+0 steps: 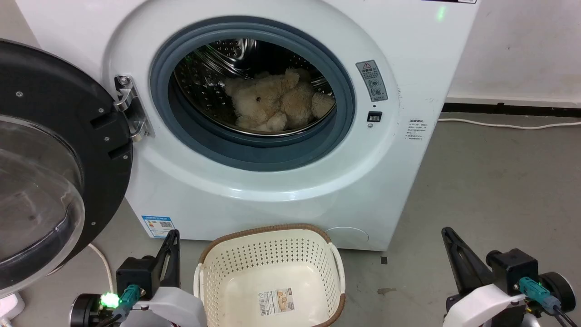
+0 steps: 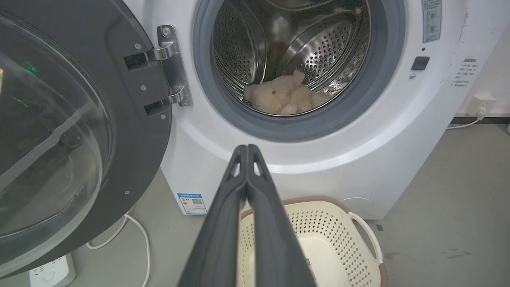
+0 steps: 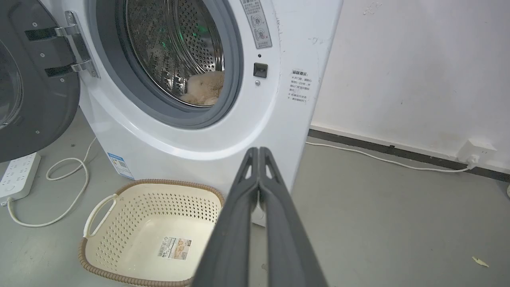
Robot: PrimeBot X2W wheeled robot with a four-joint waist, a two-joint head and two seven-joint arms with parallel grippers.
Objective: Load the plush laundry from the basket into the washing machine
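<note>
The beige plush laundry (image 1: 274,104) lies inside the steel drum of the washing machine (image 1: 408,172), behind the grey rubber ring; it also appears in the drum as the plush (image 2: 281,97) and the plush (image 3: 205,88). The cream basket (image 1: 272,254) stands on the floor before the washer, holding nothing but its paper label (image 1: 277,300). My left gripper (image 1: 172,236) is shut at the basket's left, its tips together (image 2: 247,148). My right gripper (image 1: 447,232) is shut at the lower right, its tips together (image 3: 258,150).
The black-framed glass door (image 1: 50,163) stands swung open at the left. A white power strip (image 3: 18,175) and a looping cable (image 3: 67,175) lie on the grey floor left of the washer. A white wall (image 3: 418,71) with a socket (image 3: 476,150) rises at the right.
</note>
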